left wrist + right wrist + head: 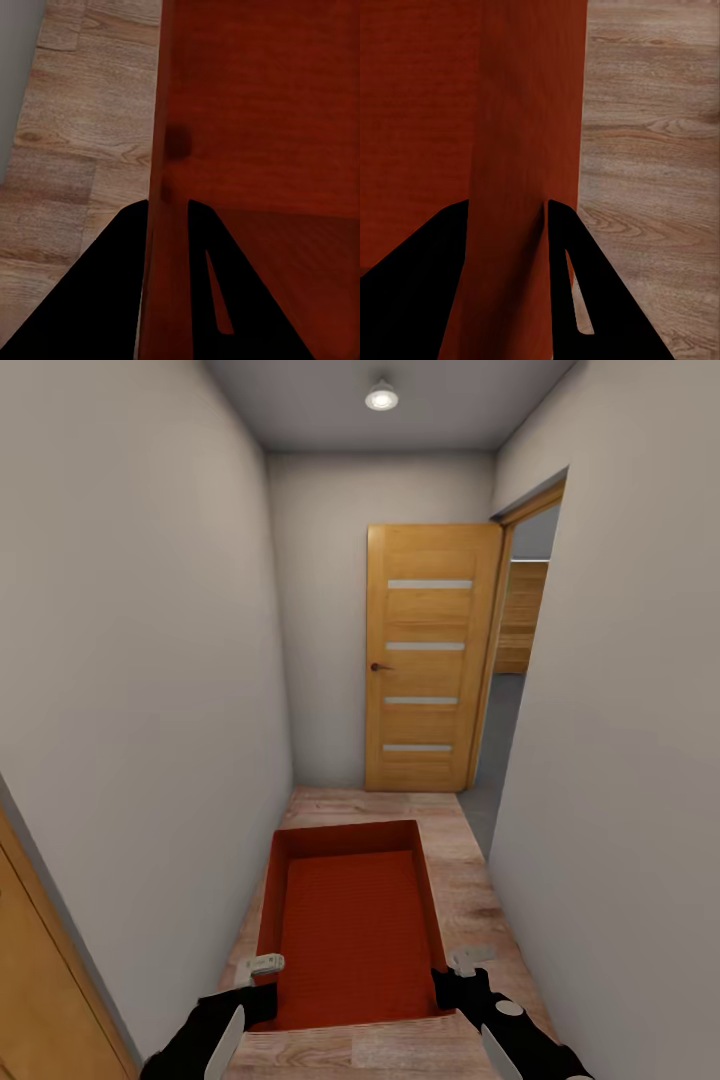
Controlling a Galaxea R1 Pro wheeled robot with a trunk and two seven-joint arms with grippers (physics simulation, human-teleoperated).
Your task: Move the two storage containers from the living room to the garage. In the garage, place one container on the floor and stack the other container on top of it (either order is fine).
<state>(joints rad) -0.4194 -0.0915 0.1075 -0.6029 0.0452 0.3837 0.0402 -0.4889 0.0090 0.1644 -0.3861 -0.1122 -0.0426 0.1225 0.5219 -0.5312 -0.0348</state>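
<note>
The left hand (166, 225) pinches the left wall of the orange-red storage container (350, 920), one finger on either side of it. The right hand (506, 225) clamps the right wall the same way. Between them the container hangs level above the light wood plank floor (470, 900), its open top up and its long side pointing ahead. It sits in a narrow white-walled corridor. Beyond it a wooden door (428, 660) stands open beside a doorway (515, 660) on the right.

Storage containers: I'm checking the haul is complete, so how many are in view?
1. One storage container is carried above the hallway's wood floor, its side walls gripped by the left gripper and right gripper.
</note>
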